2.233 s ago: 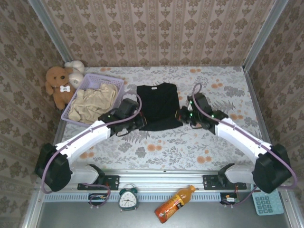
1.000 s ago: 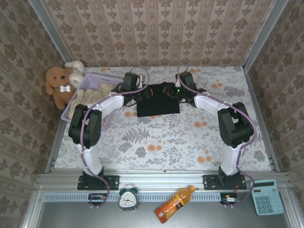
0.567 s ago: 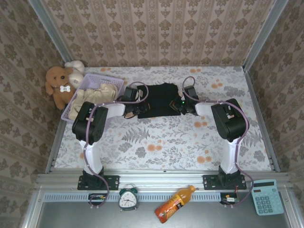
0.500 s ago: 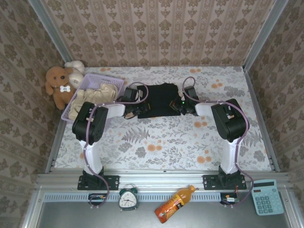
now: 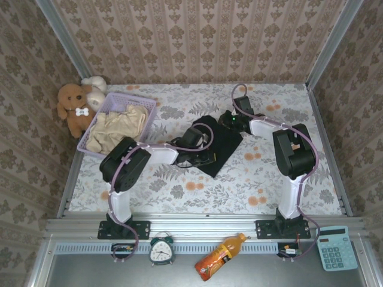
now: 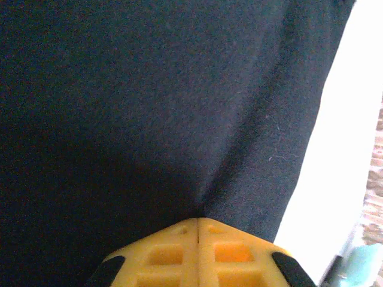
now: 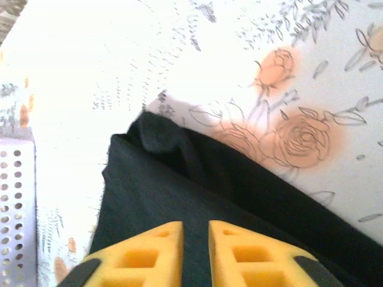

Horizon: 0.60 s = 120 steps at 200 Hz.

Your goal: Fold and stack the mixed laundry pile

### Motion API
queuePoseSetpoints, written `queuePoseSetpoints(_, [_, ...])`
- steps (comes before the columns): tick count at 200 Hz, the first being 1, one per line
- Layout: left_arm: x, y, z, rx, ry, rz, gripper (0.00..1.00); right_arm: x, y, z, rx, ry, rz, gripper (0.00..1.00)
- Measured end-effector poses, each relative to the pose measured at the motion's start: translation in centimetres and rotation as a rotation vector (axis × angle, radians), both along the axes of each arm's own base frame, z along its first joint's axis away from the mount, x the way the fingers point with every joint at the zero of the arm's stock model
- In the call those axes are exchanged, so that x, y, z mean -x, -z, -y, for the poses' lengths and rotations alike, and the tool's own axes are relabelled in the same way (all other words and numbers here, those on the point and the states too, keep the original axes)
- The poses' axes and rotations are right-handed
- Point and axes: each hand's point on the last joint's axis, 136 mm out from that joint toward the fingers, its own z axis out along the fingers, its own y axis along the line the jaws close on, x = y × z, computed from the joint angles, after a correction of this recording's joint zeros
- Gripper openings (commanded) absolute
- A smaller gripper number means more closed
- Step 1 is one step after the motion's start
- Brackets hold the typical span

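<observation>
Two garments. Left gripper (image 6: 197, 232) is clamped on the black garment (image 6: 149, 107); right gripper (image 7: 195, 233), pads barely apart above it, grip unclear. Cream garment (image 5: 116, 127) lies in one basket (image 5: 128, 97), left of both.

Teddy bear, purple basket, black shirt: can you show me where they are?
brown teddy bear (image 5: 73, 113): top view, on its chest.
purple basket (image 5: 133, 97): top view, on its far rim.
black garment (image 5: 221, 146): top view, middle of the cloth.

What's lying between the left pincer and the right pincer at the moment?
The black garment spans from left pincer to right pincer, seen in the top view.
</observation>
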Motion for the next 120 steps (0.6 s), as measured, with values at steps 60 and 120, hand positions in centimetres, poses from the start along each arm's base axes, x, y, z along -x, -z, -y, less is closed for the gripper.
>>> queuePoseSetpoints(60, [-4.1, -6.7, 2.0, 0.069, -0.03, 0.104, 0.03, 4.9, -5.5, 0.9, 0.013, -0.069, 0.066, 0.0])
queuePoseSetpoints(120, [-0.3, -7.4, 3.5, 0.08, 0.145, 0.158, 0.0, 9.2, 0.3, 0.3, -0.082, -0.092, -0.107, 0.0])
